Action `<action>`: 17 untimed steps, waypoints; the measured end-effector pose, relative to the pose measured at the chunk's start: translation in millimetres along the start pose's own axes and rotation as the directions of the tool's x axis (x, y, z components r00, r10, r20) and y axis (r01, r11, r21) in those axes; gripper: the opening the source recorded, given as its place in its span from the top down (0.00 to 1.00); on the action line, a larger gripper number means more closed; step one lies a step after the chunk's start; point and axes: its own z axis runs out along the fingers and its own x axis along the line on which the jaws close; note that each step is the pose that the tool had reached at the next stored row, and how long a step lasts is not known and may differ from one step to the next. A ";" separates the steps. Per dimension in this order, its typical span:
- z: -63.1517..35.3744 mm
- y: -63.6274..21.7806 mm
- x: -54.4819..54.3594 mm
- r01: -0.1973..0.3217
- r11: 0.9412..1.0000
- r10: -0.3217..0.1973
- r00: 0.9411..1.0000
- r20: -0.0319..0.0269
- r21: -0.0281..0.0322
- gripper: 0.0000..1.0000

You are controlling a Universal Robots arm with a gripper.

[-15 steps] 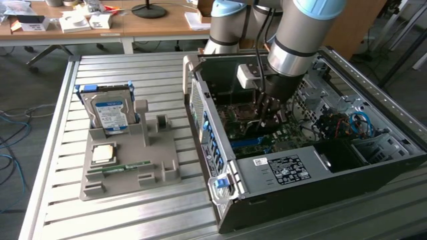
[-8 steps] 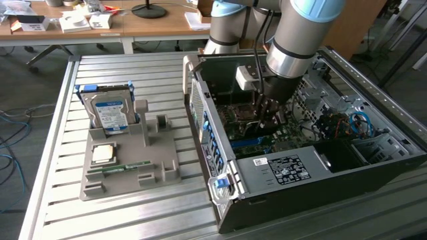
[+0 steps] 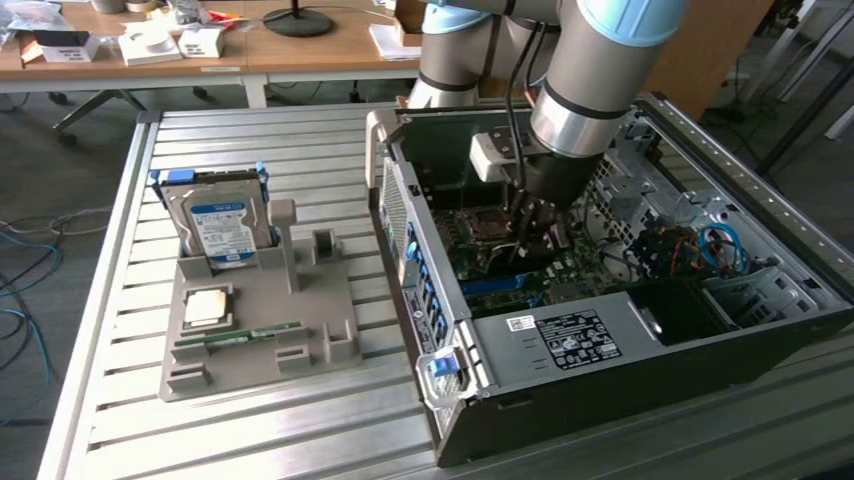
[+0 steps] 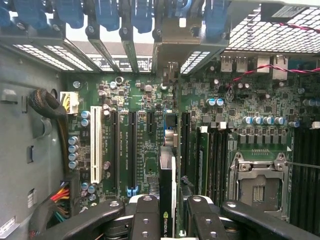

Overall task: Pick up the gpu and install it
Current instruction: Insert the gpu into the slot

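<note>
Green motherboard (image 4: 150, 150) lies beneath my claw (image 4: 172, 212), inside the open computer case (image 3: 641, 400). My claw is clamped on the gpu (image 4: 168, 175), which stands edge-on between the fingers (image 4: 145, 220), over the long slots (image 4: 125, 145).

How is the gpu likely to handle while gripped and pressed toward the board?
The gpu, held edge-on in the gripper, looks like a stiff flat card, so it probably won't flex. Being thin, it may tilt if pushed off-line over the motherboard. Its exposed circuitry likely makes it fragile.

Wooden desks (image 3: 334, 55), grey floor (image 3: 54, 165)
</note>
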 end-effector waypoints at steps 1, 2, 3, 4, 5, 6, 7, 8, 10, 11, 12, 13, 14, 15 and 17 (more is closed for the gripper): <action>0.1 0.4 0.0 0.000 1.000 0.000 1.000 0.000 0.000 0.74; 0.1 0.7 0.0 0.000 1.000 0.000 1.000 0.000 0.000 0.74; 0.1 0.7 0.0 0.000 1.000 0.000 1.000 0.000 0.000 0.74; 0.1 0.8 0.0 0.000 1.000 0.000 1.000 0.000 0.000 0.74; 0.1 0.8 0.1 0.000 1.000 0.000 1.000 0.000 0.000 0.74; 0.1 1.2 0.0 0.000 1.000 0.000 1.000 0.000 0.000 0.74; 0.2 1.9 0.0 0.000 1.000 0.000 1.000 0.000 0.000 0.74; 0.2 2.6 0.0 0.000 1.000 0.000 1.000 0.000 0.000 0.74; 0.2 3.1 0.0 0.000 1.000 0.000 1.000 0.000 0.000 0.74; 0.2 3.1 0.0 0.000 1.000 0.000 1.000 0.000 0.000 0.74; 0.2 3.1 0.0 0.000 1.000 0.000 1.000 0.000 0.000 0.74; 0.2 3.1 0.0 0.000 1.000 0.000 1.000 0.000 0.000 0.74; 0.3 3.2 0.0 0.000 1.000 0.000 1.000 0.000 0.000 0.74; 0.2 3.4 0.0 0.000 1.000 0.000 1.000 0.000 0.000 0.74; 0.3 4.3 0.0 0.000 1.000 0.000 1.000 0.000 0.000 0.74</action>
